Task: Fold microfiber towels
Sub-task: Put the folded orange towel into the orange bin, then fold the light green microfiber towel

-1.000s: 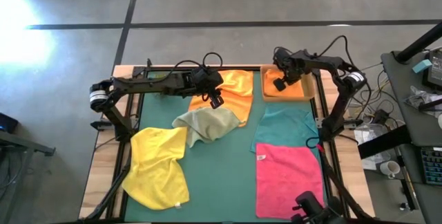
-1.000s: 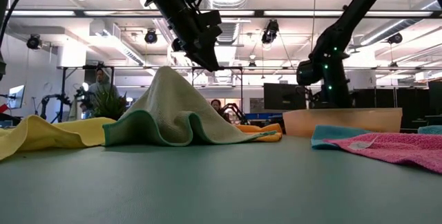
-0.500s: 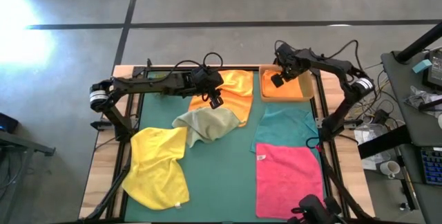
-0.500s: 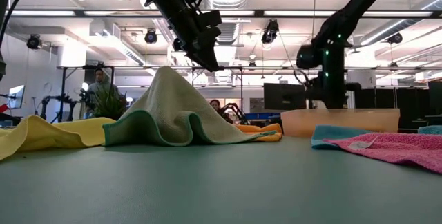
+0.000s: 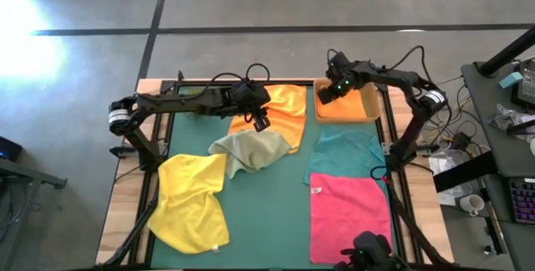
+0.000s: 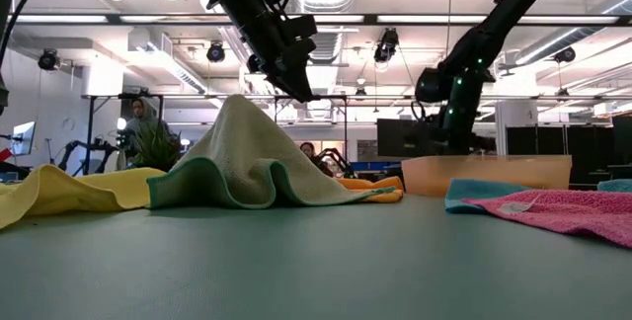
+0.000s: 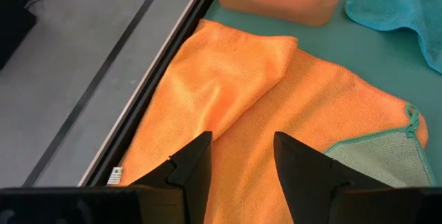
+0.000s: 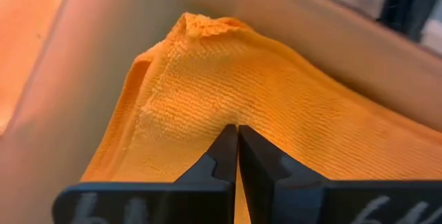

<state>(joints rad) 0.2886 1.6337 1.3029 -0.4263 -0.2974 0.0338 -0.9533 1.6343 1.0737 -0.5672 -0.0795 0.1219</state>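
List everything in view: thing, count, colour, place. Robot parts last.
Orange towel: one, orange, spread at the table's far middle.
Folded orange towel: one, orange, inside the tray.
Tray: one, tan, far right corner.
Olive towel: one, olive green, bunched at centre.
Yellow towel: one, yellow, near left.
Teal towel: one, teal, right side.
Pink towel: one, pink, near right.
Plant: one, green, far left, behind the towels.
Left gripper: open, over the orange towel.
Right gripper: shut, at the tray.
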